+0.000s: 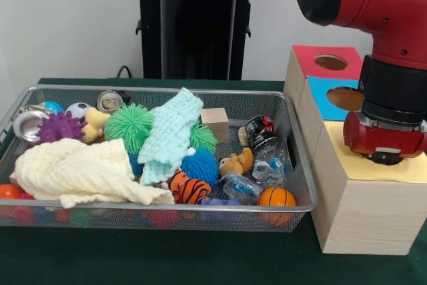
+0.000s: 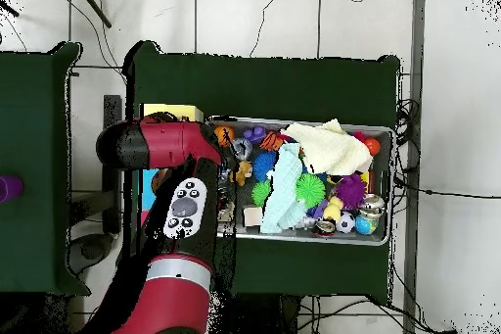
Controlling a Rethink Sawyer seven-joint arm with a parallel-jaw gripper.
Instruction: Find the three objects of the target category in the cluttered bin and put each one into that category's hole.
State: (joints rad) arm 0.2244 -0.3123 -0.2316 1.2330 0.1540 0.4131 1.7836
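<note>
A wire mesh bin (image 1: 301, 158) holds mixed clutter. In it lie a cream cloth (image 1: 73, 171), a mint cloth (image 1: 170, 135), a green spiky ball (image 1: 128, 127), a purple spiky ball (image 1: 60, 127), a striped tiger toy (image 1: 188, 188), a small basketball (image 1: 276, 198), a crushed dark can (image 1: 260, 131) and a crumpled clear bottle (image 1: 270, 165). To the right stand wooden boxes with a red top (image 1: 313, 55), a blue top (image 1: 327, 101) and a yellow top (image 1: 400, 168). My gripper (image 1: 383, 158) hangs low over the yellow top, outside the bin. Nothing shows in it.
A wooden block (image 1: 215, 123), a soccer ball (image 1: 78, 109) and two silver cans (image 1: 110, 101) lie at the bin's back. Round holes show in the red top (image 1: 331, 62) and the blue top (image 1: 345, 98). In the overhead view my arm (image 2: 176, 203) covers most of the boxes.
</note>
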